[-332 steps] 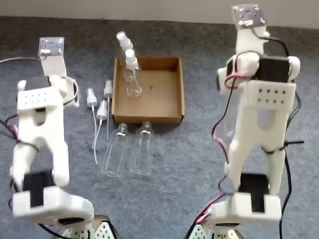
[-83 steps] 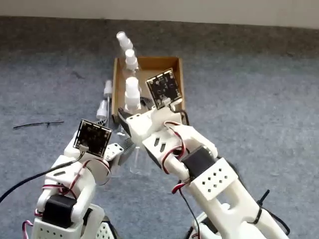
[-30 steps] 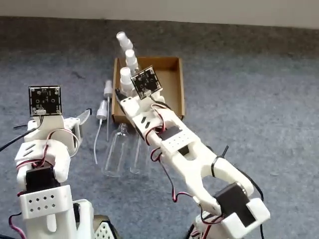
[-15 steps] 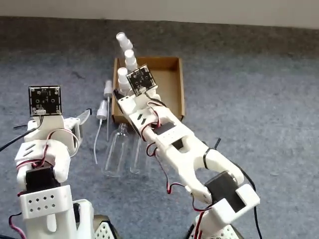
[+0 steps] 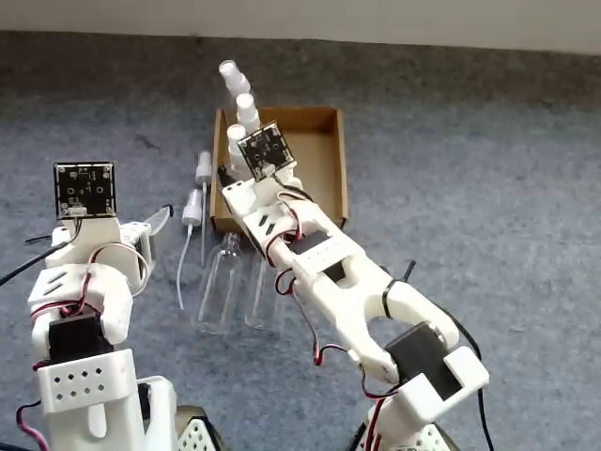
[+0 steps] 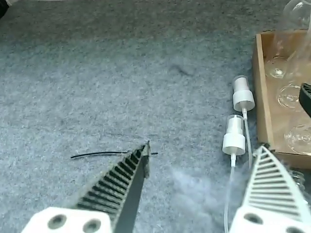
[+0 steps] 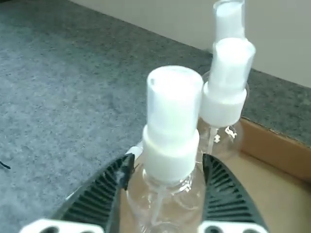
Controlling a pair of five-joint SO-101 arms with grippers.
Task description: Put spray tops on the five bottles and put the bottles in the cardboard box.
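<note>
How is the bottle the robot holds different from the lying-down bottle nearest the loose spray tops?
The held bottle wears a white spray top; the lying bottle has a bare neck. The held bottle stands upright; the lying bottle is on its side. The right pincer grips the held bottle; nothing touches the lying bottle. Both are clear.
</note>
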